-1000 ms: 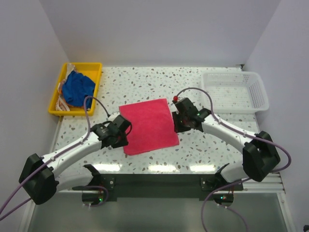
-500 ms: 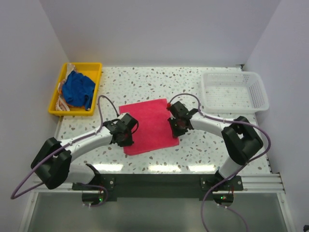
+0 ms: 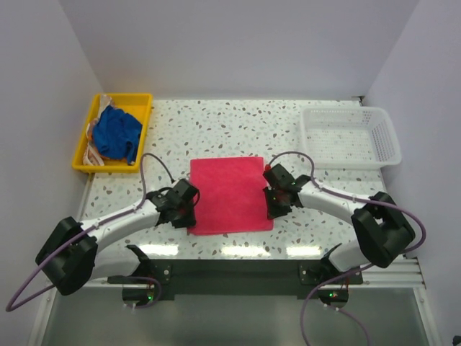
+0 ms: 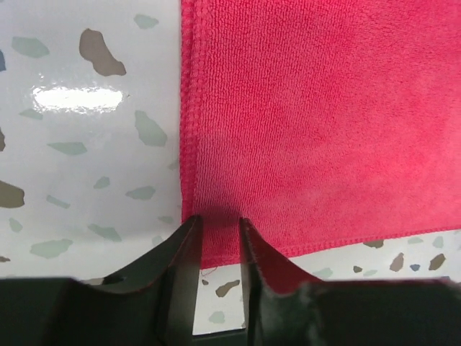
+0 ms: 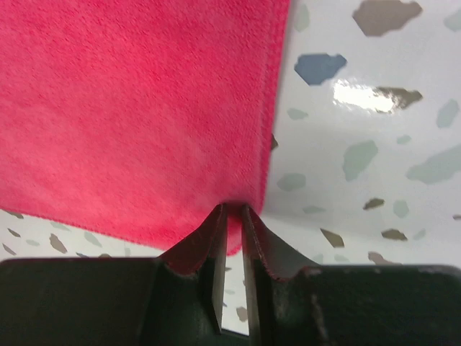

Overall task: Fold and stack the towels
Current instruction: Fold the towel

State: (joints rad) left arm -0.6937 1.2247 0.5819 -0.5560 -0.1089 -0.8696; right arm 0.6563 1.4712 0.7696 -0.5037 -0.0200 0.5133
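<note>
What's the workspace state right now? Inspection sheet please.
Surface: speckled table, glossy; no spills seen.
Job's things: pink towel flat and unfolded at centre; blue towel bunched in the yellow tray, with a printed cloth showing at its left.
Clutter: white mesh basket at far right; nothing else seen.
Grippers: left gripper straddles the pink towel's near left corner, pinch uncertain; right gripper shut on its near right corner.
Cables: purple cables loop off both arms, the right one close to the towel's far right corner.
Surroundings: white walls; nothing else seen.
</note>
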